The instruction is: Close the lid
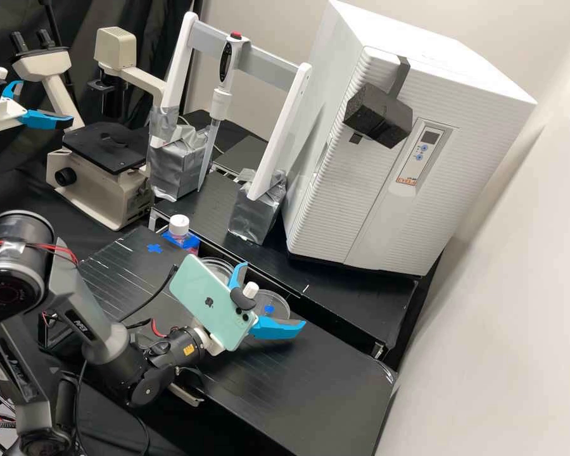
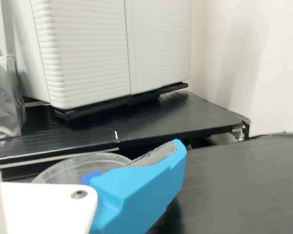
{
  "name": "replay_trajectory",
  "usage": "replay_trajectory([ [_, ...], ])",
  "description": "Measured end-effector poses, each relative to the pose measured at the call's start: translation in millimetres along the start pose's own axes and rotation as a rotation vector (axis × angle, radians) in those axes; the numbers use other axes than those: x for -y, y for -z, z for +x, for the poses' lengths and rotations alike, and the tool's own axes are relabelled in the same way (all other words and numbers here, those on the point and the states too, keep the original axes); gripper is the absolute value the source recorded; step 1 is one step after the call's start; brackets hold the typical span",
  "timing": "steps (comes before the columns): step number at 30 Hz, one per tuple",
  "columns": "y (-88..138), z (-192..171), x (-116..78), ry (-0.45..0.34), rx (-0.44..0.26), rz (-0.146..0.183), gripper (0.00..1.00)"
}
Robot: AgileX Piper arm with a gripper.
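The gripper (image 1: 273, 294) is over the front bench, its two blue fingers spread wide; in the wrist view the gripper (image 2: 85, 146) has one blue finger large in front. A clear round dish part (image 1: 278, 303) with a blue mark lies on the bench behind and between the fingers, partly covered by them. That same clear part (image 2: 105, 160) is partly behind the blue finger in the wrist view. Another clear round dish (image 1: 216, 263) rests to the left, mostly behind the phone mounted on the arm. Which of the two is the lid, I cannot tell.
A white-capped bottle (image 1: 179, 226) stands left of the dishes. Behind a gap, the rear bench (image 1: 354, 304) carries a pipette stand (image 1: 291, 126) with taped feet and a large white cabinet (image 1: 335, 190). A microscope (image 1: 107, 164) is at the back left, a wall at the right.
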Motion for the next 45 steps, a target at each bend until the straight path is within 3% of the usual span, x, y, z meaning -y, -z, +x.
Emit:
replay_trajectory([
  [6, -9, -3, 2.8, 0.022, 0.036, 0.011, 1.0],
  [12, -13, -7, 1.8, 0.024, 0.035, -0.001, 1.0],
  [20, -19, -13, 3.2, 0.043, 0.045, -0.051, 1.0],
  [32, -19, -13, 9.1, 0.026, 0.04, -0.084, 1.0],
  [37, -19, -11, 8.2, 0.027, 0.035, -0.118, 1.0],
  [45, -18, -9, 9.5, 0.022, 0.034, -0.115, 1.0],
])
